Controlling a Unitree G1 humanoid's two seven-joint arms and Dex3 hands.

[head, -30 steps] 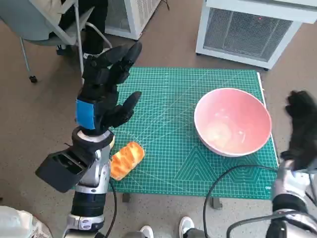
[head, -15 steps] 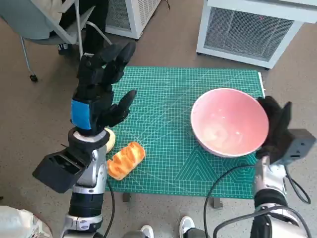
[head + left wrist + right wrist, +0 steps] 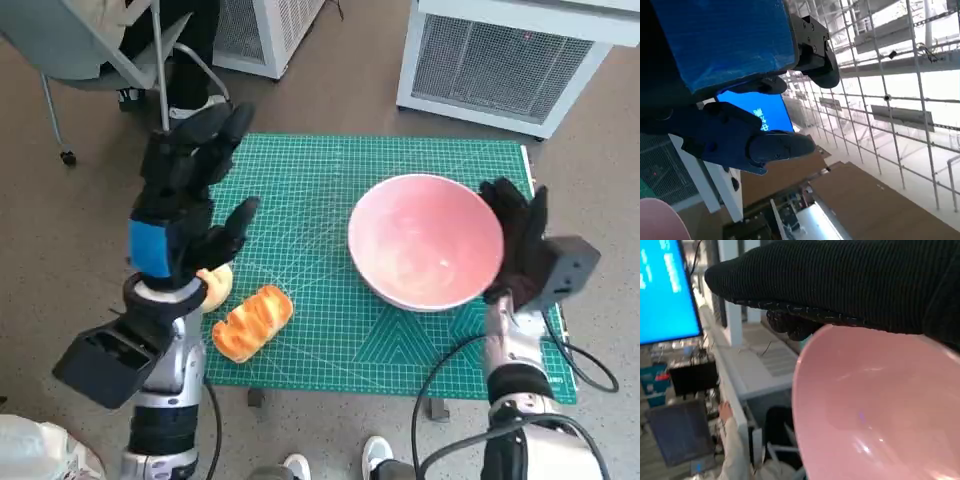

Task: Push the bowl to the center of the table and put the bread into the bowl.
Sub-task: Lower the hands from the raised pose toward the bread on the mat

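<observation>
Against the bowl (image 3: 425, 240) — right hand (image 3: 518, 240), flat

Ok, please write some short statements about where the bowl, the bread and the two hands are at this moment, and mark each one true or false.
1. The pink bowl is empty. True.
2. The bread lies inside the bowl. False: it lies on the green cutting mat, near the mat's front left corner, apart from the bowl.
3. The right hand is against the bowl's outer side. True.
4. The left hand holds the bread. False: it is raised with its fingers apart and holds nothing.
5. The bowl is turned upside down. False: it stands upright, its opening facing up.
</observation>
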